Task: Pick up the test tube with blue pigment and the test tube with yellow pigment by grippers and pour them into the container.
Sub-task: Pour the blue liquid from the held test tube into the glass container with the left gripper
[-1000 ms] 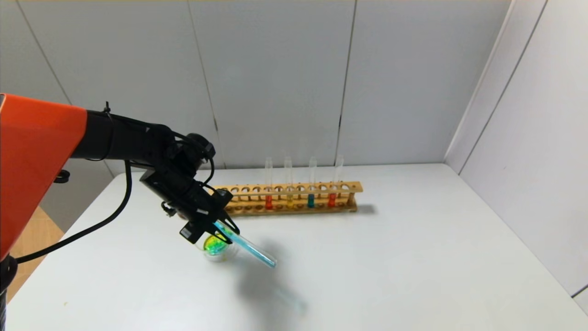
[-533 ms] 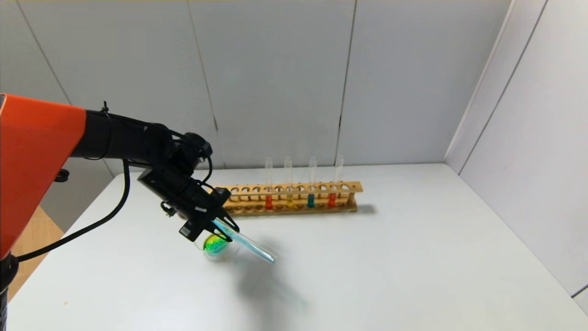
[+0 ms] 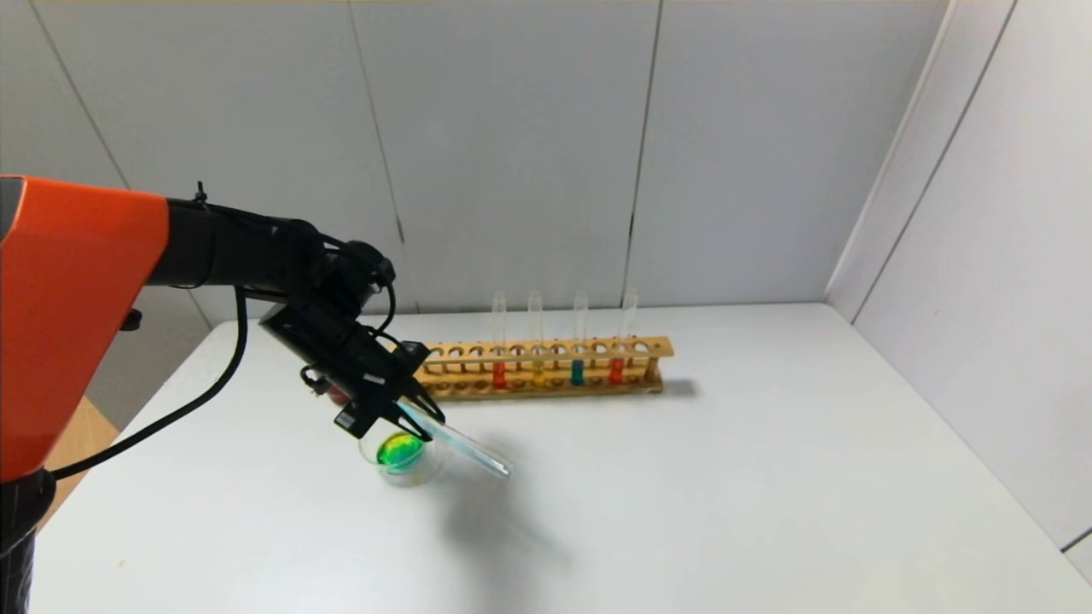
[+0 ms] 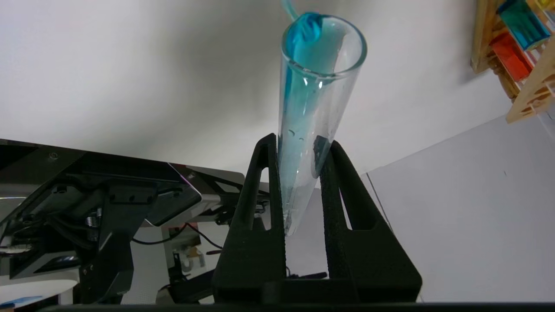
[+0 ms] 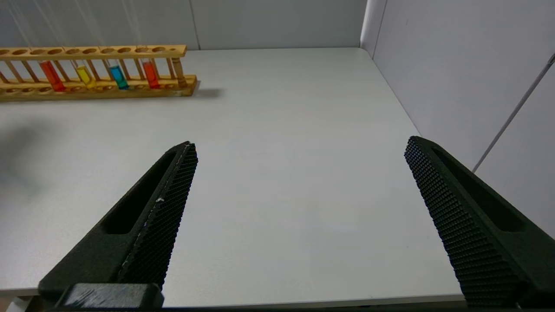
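Here the left pincer (image 3: 418,415) hangs over the left part of the white surface (image 3: 725,477), clamped on the test tube with blue pigment (image 3: 465,445). The tube's long axis slants across the head view: its gripped end sits above the container (image 3: 399,458), and its far end tilts up toward the surface's right-front area. In the left wrist view the tube's open mouth (image 4: 323,43) points away from the wrist, with blue liquid pooled at the rim and a thin stream leaving it. The container stands near the left edge and holds green-and-yellow liquid.

Behind it, the wooden rack (image 3: 546,368) runs parallel to the back wall, carrying four upright tubes: red, yellow, teal, red. Right of the rack and container the surface lies open up to the right wall panel and the front edge.

The right pincer (image 5: 299,186) hovers over the surface's right-front part with its jaws spread wide, gripping nothing.

No writing or labels can be read.
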`<state>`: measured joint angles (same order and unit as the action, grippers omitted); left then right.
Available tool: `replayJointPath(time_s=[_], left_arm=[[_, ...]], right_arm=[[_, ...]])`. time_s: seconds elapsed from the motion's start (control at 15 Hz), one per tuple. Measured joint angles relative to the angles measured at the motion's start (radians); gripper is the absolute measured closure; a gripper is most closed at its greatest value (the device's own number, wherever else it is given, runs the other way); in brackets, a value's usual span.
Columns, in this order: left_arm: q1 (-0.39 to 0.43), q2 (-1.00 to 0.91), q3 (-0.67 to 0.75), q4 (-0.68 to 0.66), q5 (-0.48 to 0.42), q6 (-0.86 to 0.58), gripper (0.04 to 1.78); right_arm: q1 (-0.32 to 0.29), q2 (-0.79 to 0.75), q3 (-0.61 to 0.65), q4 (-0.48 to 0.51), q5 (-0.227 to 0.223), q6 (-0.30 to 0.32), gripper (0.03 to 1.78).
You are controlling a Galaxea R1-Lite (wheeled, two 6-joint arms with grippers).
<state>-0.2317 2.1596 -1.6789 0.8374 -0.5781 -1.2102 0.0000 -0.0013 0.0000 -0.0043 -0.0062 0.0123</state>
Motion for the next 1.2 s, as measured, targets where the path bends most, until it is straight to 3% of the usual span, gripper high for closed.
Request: replayJointPath(time_s=[0.73,1.2], left_arm=[[0.019,0.011,-0.026,0.027,-0.026,0.022,1.52],[0.063,0.022,-0.065,0.076,-0.131,0.030,1.52]], right_arm=[[0.000,0.000,0.000,0.000,0.001,0.000,0.06],[0.000,0.000,0.000,0.000,0.000,0.000,0.06]])
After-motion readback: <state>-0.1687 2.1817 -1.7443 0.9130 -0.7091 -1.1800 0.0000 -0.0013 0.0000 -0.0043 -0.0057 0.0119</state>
